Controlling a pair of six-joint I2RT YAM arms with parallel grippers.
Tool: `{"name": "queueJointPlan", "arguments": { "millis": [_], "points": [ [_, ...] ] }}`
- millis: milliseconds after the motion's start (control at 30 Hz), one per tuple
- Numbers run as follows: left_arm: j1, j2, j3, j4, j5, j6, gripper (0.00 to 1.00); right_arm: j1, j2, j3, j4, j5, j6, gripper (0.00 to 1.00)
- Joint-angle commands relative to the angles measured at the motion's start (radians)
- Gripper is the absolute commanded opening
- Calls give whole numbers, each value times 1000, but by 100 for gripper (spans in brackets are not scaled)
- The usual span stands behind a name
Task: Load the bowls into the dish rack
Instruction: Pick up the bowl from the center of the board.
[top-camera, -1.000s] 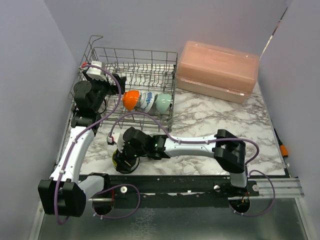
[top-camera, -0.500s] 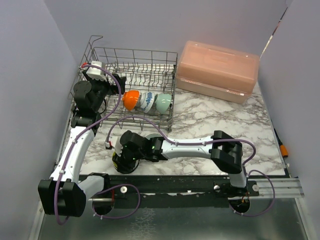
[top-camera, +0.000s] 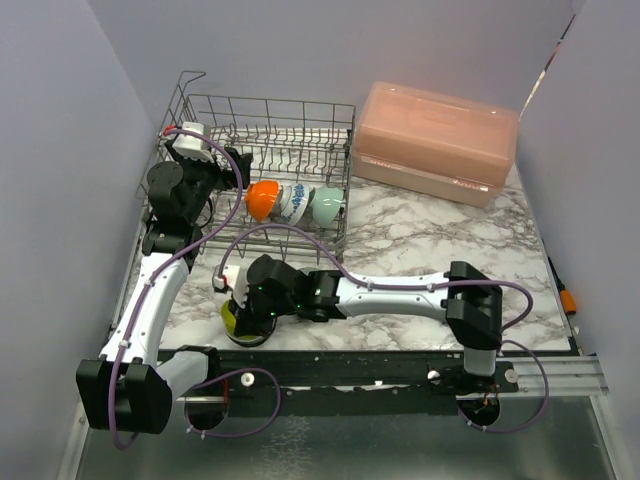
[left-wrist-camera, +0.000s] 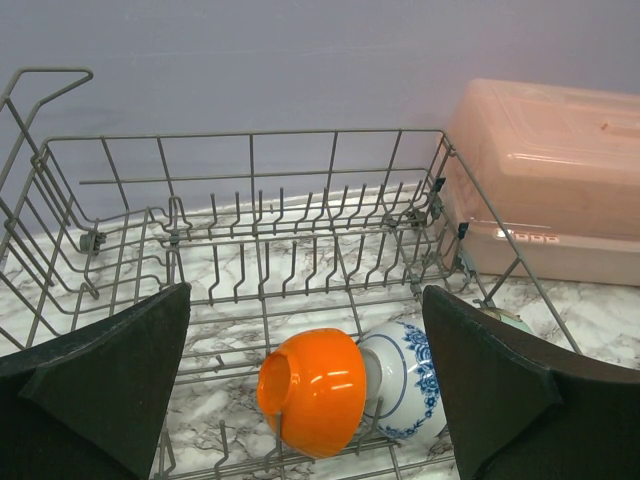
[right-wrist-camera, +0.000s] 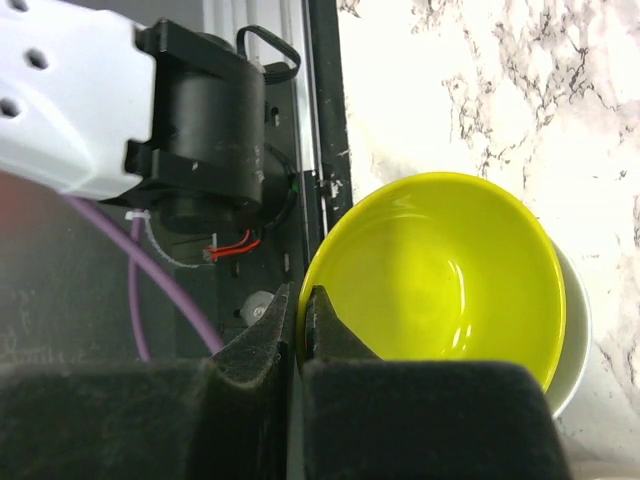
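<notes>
A lime-yellow bowl (right-wrist-camera: 440, 270) sits nested in a white bowl (right-wrist-camera: 578, 340) on the marble near the table's front-left edge (top-camera: 231, 318). My right gripper (right-wrist-camera: 300, 295) is shut on the yellow bowl's rim, one finger inside and one outside; in the top view it (top-camera: 245, 305) is over the stack. The grey wire dish rack (top-camera: 270, 105) holds an orange bowl (top-camera: 262, 199), a blue-patterned white bowl (top-camera: 293, 203) and a pale teal bowl (top-camera: 327, 205) on their sides in a row. My left gripper (left-wrist-camera: 306, 290) hangs open and empty above the orange bowl (left-wrist-camera: 312, 390) in the rack (left-wrist-camera: 250, 135).
A pink lidded plastic box (top-camera: 436, 140) stands at the back right beside the rack. The left arm's base (right-wrist-camera: 200, 130) and a purple cable lie just beyond the table's front edge, close to the bowl stack. Purple walls enclose the table.
My right gripper's jaws have closed onto the yellow bowl's rim, and the right arm has shifted slightly over the stack. The left arm has not moved.
</notes>
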Motion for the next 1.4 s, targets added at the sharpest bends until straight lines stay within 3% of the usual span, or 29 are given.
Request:
{"name": "queueJointPlan", "arguments": {
  "millis": [0,500,900,1133,1367],
  "points": [
    [-4,-8,-12,27,7,-7,99,8,-106,-58,79,15,24,0],
    [-4,11,-6,37,42,-47,99,-45,-398,-245,152,199,20,0],
    [-4,110,63,-14,114,-132,99,-280,-615,-427,152,157,42,0],
    [-4,219,131,-26,268,-284,99,-457,-692,-463,143,163,9,0],
    [-6,304,144,96,425,-486,99,-493,-701,-490,226,365,-163,0]
  ]
}}
